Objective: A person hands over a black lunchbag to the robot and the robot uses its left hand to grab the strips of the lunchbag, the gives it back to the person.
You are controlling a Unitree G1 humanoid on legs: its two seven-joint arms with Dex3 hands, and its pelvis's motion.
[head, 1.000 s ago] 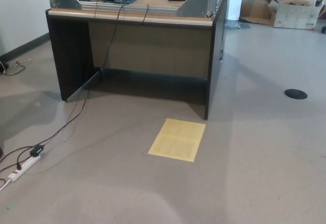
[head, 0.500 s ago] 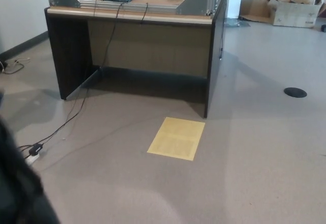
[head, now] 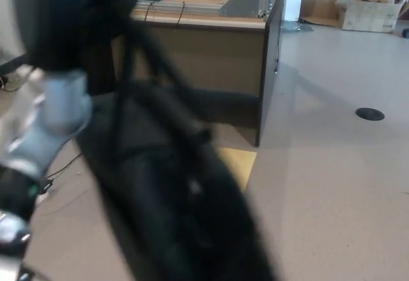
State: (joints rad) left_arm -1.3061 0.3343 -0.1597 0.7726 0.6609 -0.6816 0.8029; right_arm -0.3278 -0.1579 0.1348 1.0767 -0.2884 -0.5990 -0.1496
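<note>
My left arm comes up from the lower left, its silver forearm (head: 48, 118) close to the camera. The black left hand (head: 61, 22) is raised at the upper left, blurred by motion. The straps (head: 144, 51) of the black lunchbag run down from that hand. The lunchbag (head: 182, 198) hangs below, tilted and swung toward the lower middle, and fills much of the picture. It is too smeared to show detail. My right hand does not show, and no person is in view.
A dark desk (head: 271, 45) with a metal frame and cables stands ahead. A yellow sheet (head: 239, 163) on the floor is partly hidden by the bag. A cardboard box (head: 370, 13) sits at the far right, and a black floor disc (head: 370, 113) lies nearer.
My left arm has swept up from the lower left edge into the picture, carrying the lunchbag by its straps. The bag now covers the floor and part of the desk.
</note>
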